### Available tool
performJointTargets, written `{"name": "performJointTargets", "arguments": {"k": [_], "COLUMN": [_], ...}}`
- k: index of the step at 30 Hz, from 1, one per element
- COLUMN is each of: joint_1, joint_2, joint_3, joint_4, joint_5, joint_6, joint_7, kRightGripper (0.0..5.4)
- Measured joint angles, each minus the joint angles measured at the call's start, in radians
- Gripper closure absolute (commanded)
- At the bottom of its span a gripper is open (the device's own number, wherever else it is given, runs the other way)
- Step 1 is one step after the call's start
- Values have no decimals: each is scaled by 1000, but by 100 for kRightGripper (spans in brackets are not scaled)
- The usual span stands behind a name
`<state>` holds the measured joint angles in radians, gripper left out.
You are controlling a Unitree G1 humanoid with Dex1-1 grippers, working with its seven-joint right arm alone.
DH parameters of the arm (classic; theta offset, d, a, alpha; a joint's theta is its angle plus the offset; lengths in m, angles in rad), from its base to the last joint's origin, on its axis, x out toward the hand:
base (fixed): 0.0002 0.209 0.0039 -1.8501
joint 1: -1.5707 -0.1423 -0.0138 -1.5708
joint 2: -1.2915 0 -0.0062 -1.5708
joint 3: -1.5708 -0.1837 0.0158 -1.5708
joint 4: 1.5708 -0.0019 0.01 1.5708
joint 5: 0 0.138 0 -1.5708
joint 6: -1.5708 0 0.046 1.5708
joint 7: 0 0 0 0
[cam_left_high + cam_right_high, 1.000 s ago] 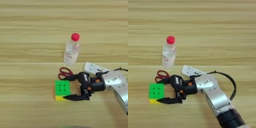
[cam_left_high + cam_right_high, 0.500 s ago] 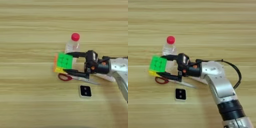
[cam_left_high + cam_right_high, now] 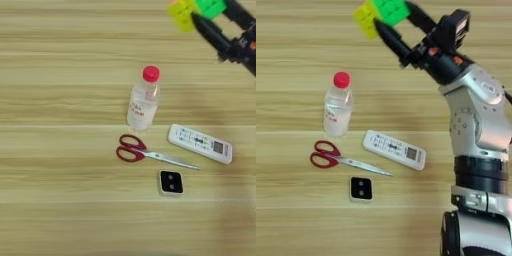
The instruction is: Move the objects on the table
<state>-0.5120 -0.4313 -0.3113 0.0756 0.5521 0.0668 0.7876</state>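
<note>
Two black fingers of my pincer (image 3: 390, 22) clamp the puzzle cube (image 3: 381, 14); only the right eye view shows my silver forearm (image 3: 476, 110). Bottle (image 3: 142, 100) label unreadable.

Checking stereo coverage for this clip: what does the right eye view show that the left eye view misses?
Right eye only: the silver forearm down to the picture's bottom edge. Left eye only: more bare table on the left. Both: the hand holding the puzzle cube, the bottle, scissors, remote and small square device.
</note>
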Motion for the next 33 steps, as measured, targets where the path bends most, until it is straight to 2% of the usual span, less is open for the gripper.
{"name": "performJointTargets", "arguments": {"k": [3,8,11,15,24,33], "joint_1": [-34,-71,-79,-92,-99,-99], "joint_2": [-1,-15,-37,-45,-46,-43], "joint_3": [-21,-3,25,57,106,129], "joint_4": [54,210,300,412,567,683], "joint_5": [-32,-201,-298,-383,-448,-449], "joint_6": [-38,-97,-109,-114,-112,-29], "joint_7": [-58,-180,-235,-285,-298,-241], "kRightGripper": [209,209,209,209,209,209]}}
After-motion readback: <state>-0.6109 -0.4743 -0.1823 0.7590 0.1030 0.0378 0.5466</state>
